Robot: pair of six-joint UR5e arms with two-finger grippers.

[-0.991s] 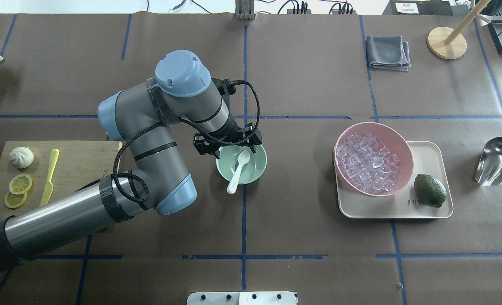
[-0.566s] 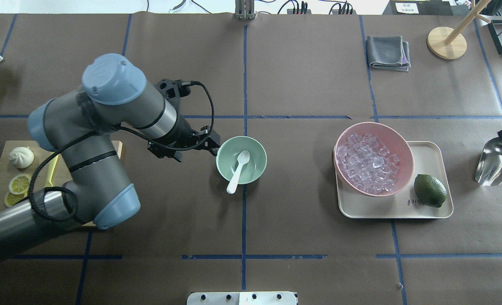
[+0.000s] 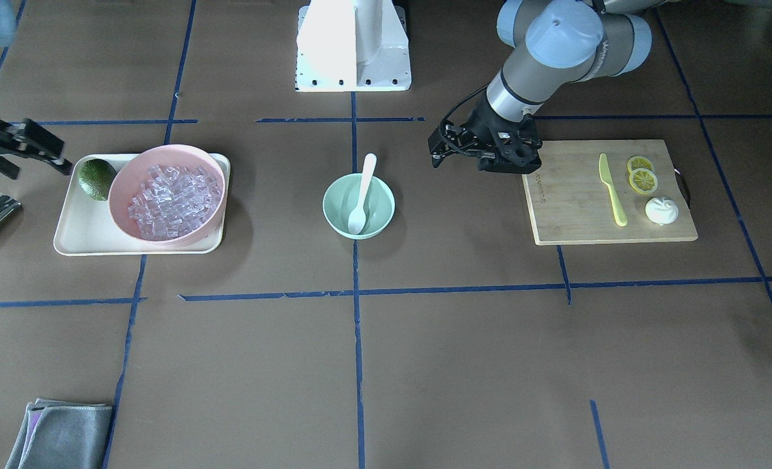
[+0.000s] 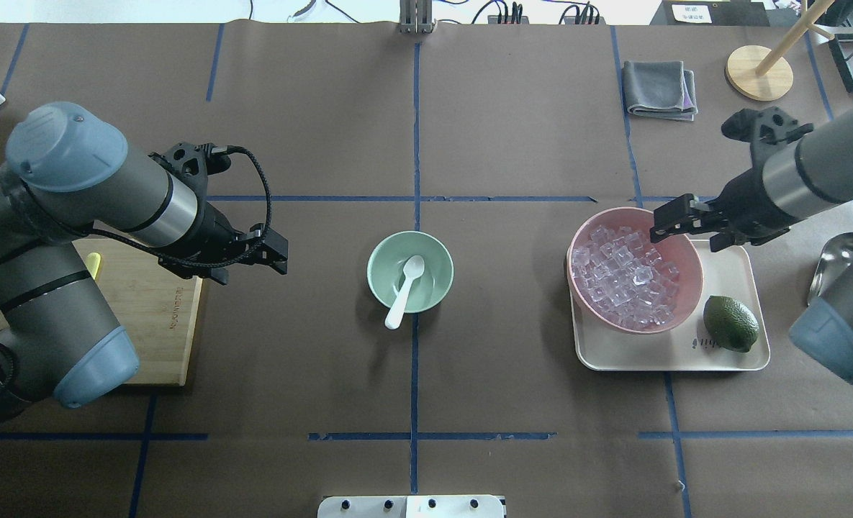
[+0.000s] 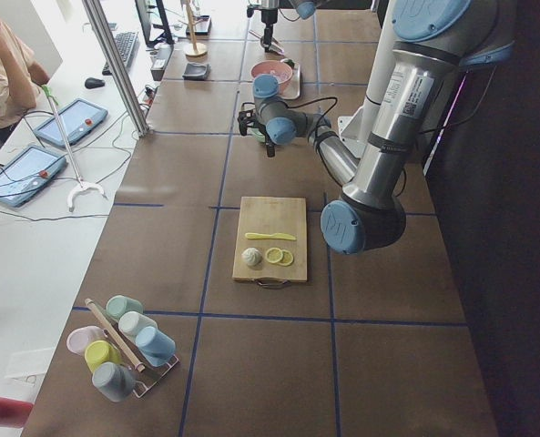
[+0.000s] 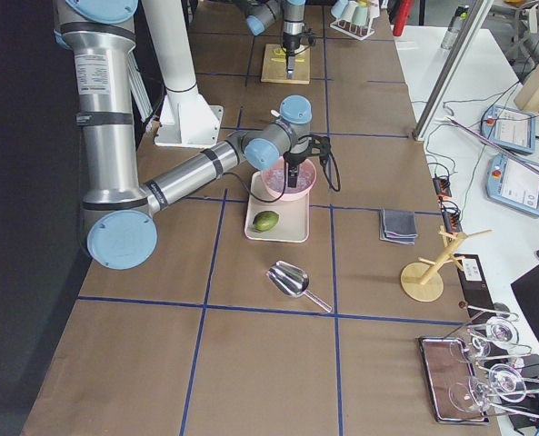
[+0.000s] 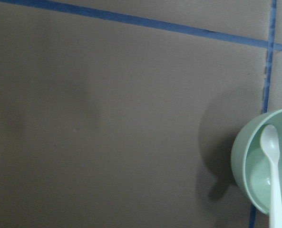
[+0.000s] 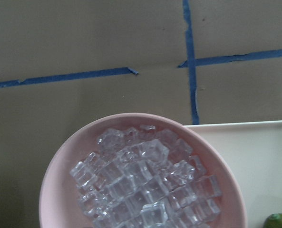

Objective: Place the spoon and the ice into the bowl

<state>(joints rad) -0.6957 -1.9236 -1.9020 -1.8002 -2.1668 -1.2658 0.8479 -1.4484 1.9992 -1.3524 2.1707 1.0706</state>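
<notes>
My work table [image 4: 527, 129] is surfaced in brown paper and divided by blue tape lines [image 4: 512, 198]. Items resting directly on it:
- mint-green bowl [image 4: 435, 267], centre, on a tape line
- cream tray [image 4: 728, 266], to my right
- metal scoop [image 6: 290, 279], just to the right of the tray
- wooden cutting board [image 3: 568, 208], to my left
- folded grey cloth [image 4: 658, 88] and round wooden stand base [image 4: 759, 72], far right
- cup rack [image 5: 122, 349], at my far left end
</notes>
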